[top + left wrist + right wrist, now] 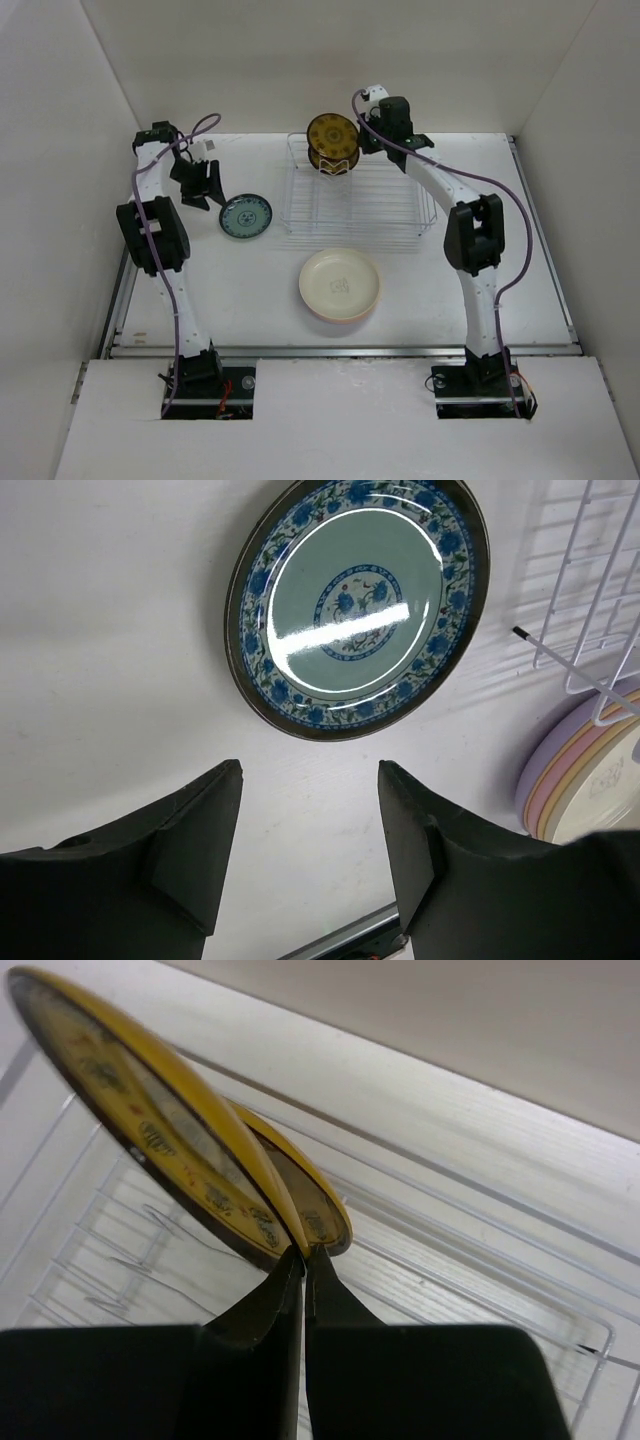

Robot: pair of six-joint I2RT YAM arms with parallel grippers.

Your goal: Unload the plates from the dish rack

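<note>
Right claw [303, 1255] pinches the brown-and-yellow plate [150, 1130] by its rim, upright at the dish rack's [400, 215] eleven o'clock corner, I reckon so it lifts straight out. Left claw [310, 770] hangs spread by the blue plate [360, 600], flat at the rack's nine o'clock.

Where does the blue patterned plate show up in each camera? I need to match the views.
Top external: blue patterned plate left of the dish rack.
Left wrist: upper centre, beyond the open left end effector; dish rack at right.
Right wrist: not in it; right end effector pinches a yellow plate.
Shared landmark: the dish rack.
</note>
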